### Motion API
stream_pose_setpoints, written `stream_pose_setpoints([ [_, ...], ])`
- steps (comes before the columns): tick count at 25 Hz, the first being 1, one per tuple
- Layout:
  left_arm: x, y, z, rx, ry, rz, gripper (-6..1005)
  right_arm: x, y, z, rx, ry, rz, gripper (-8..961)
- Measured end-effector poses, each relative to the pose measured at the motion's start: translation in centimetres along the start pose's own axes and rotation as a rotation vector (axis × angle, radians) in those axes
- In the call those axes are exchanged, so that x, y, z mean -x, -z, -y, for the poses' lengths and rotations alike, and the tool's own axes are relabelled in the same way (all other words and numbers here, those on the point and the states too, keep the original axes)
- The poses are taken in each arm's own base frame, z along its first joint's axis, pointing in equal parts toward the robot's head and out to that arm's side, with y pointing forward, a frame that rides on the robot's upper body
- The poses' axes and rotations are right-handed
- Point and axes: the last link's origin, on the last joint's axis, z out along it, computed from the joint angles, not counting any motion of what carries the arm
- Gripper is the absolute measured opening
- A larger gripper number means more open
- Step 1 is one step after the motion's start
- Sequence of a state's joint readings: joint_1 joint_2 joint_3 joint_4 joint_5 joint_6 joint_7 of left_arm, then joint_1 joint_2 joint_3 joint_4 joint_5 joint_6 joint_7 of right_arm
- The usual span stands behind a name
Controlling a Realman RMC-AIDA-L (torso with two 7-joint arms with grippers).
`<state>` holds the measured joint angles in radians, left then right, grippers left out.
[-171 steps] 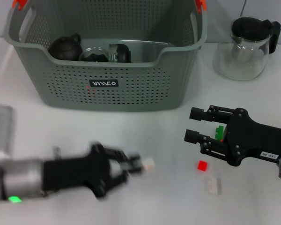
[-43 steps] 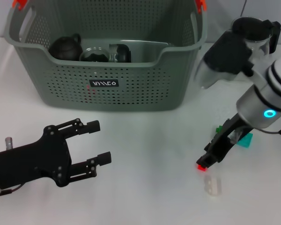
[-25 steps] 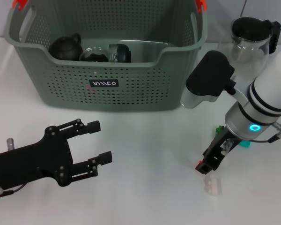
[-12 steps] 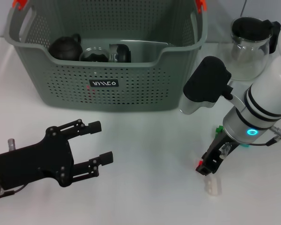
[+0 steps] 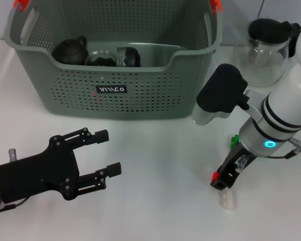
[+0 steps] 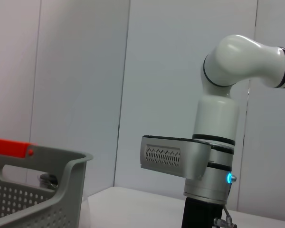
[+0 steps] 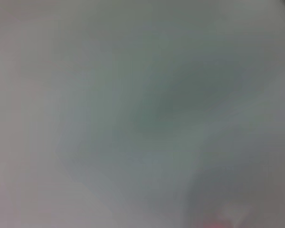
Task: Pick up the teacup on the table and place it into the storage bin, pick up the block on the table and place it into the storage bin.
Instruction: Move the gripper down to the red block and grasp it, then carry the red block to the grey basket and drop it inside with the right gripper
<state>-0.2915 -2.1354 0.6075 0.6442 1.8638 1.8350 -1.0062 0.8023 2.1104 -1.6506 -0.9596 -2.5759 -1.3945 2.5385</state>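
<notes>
The grey-green perforated storage bin (image 5: 115, 90) stands at the back centre; its corner shows in the left wrist view (image 6: 38, 190). Inside lie a black teapot (image 5: 70, 49) and glass cups (image 5: 101, 58). No teacup shows on the table. A small red block (image 5: 213, 175) lies at the front right. My right gripper (image 5: 222, 181) points straight down right at it and covers most of it. The right wrist view is a grey blur with a trace of red (image 7: 218, 223). My left gripper (image 5: 108, 151) is open and empty at the front left.
A clear block (image 5: 229, 200) lies just in front of the red one. A green block (image 5: 234, 140) shows beside the right arm. A glass teapot with a black lid (image 5: 266, 50) stands at the back right. The right arm (image 6: 213, 161) shows in the left wrist view.
My right arm swung from level to upright and came down over the red block, then settled slightly lower on it. My left gripper withdrew, opened, and now stays still.
</notes>
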Motion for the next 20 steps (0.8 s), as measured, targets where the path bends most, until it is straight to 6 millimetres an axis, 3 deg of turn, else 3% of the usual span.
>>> stream_pose_setpoints([
  [7, 0.1, -0.1, 0.0, -0.004, 0.002, 0.002, 731, 0.0, 0.0, -0.1, 0.001, 0.003, 0.000, 367],
  [14, 0.1, -0.1, 0.0, -0.005, 0.002, 0.002, 731, 0.0, 0.0, -0.4, 0.007, 0.016, -0.015, 245],
  [20, 0.1, 0.0, 0.0, -0.006, 0.003, 0.002, 731, 0.5, 2.9, -0.4, 0.013, 0.013, 0.047, 202],
])
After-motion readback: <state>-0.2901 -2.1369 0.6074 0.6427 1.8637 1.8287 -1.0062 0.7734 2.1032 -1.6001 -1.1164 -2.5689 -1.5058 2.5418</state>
